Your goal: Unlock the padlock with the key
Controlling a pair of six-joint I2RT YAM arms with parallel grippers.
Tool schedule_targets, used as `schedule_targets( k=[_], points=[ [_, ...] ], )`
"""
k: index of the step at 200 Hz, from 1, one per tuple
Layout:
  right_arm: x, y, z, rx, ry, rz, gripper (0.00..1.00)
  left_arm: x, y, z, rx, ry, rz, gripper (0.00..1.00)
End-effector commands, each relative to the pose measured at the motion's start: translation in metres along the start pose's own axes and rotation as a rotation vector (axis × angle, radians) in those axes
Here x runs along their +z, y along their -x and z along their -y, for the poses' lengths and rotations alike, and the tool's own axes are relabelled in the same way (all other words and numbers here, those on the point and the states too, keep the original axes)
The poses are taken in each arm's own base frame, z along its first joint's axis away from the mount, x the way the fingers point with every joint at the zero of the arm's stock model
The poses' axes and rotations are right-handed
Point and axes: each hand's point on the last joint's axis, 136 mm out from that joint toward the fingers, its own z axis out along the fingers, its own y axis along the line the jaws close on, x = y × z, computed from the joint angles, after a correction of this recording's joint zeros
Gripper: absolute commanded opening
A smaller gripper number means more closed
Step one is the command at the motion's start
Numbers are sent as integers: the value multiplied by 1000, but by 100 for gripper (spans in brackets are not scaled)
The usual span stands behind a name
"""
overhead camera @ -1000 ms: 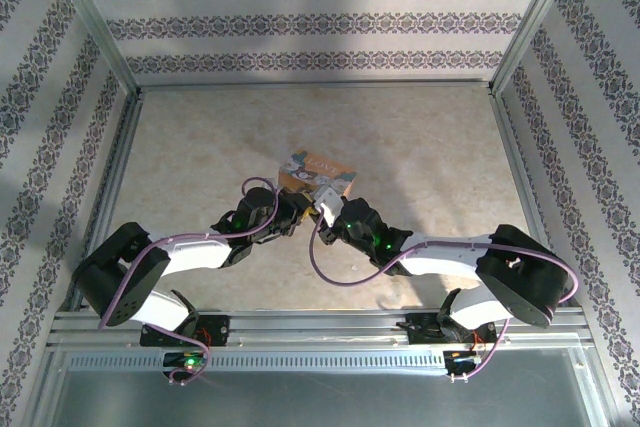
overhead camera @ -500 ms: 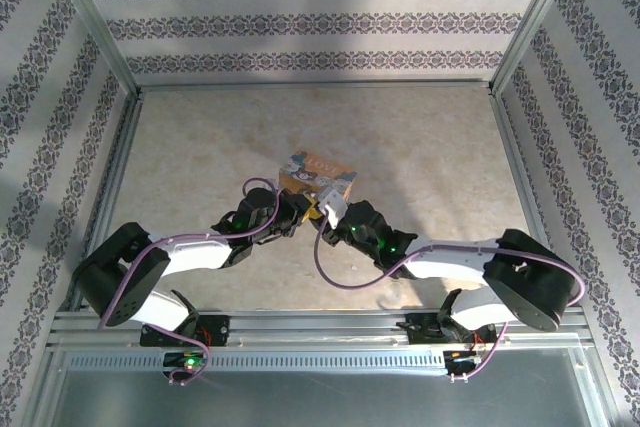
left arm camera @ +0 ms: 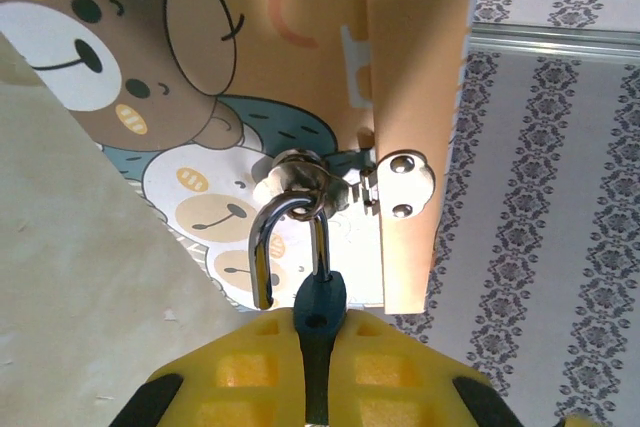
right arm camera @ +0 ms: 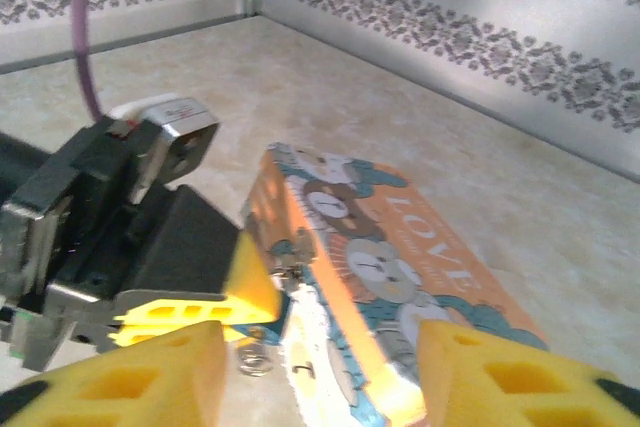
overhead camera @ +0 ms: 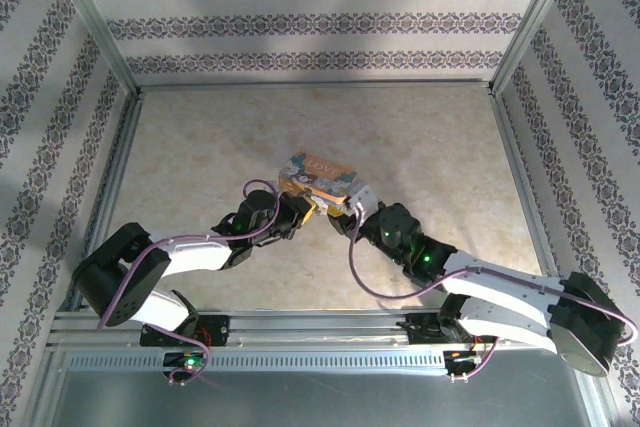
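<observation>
fingers (left arm camera: 250, 382) of the left gripper (overhead camera: 310, 211) are pinched tight on the dark blue body of the padlock (left arm camera: 320, 309). from that body a curved silvery piece reaches up through the ring (left arm camera: 297, 169) of the clasp (left arm camera: 402, 182) on the box (overhead camera: 318, 172). fingers (right arm camera: 160, 372) of the right gripper (overhead camera: 352, 203) stand apart. the box's near right corner sits between the yellow pads; whether they touch it cannot be told.

the box, an orange block with bear drawings and "love" lettering, lies flat near the middle of the table (overhead camera: 200, 147), just beyond both grippers. the left one is at its near edge and the right one at its near right corner.

the table is a pale beige, mottled sheet framed by aluminium rails (overhead camera: 310, 84). white walls (overhead camera: 320, 22) with dark floral stripes close it in at the far, left and right sides.
</observation>
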Motion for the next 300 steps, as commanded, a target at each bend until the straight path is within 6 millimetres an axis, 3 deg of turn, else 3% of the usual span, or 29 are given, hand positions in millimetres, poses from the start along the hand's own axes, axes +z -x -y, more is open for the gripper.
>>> schedule_targets(
  k=[1,30,72,198,300],
  points=[
    [-6,-4,22,130,-54,-74,62,0,-5,-7,44,13,-9,0],
    [-7,-3,36,326,-29,-116,67,2,-5,-16,58,38,-11,0],
    [-1,-14,44,445,-15,-172,68,8,-5,-33,71,81,-18,0],
    [18,-36,41,577,16,-309,70,25,-8,-70,47,125,-44,0],
    [22,-51,43,602,4,-361,70,30,-9,-85,262,334,-64,10]
  ],
)
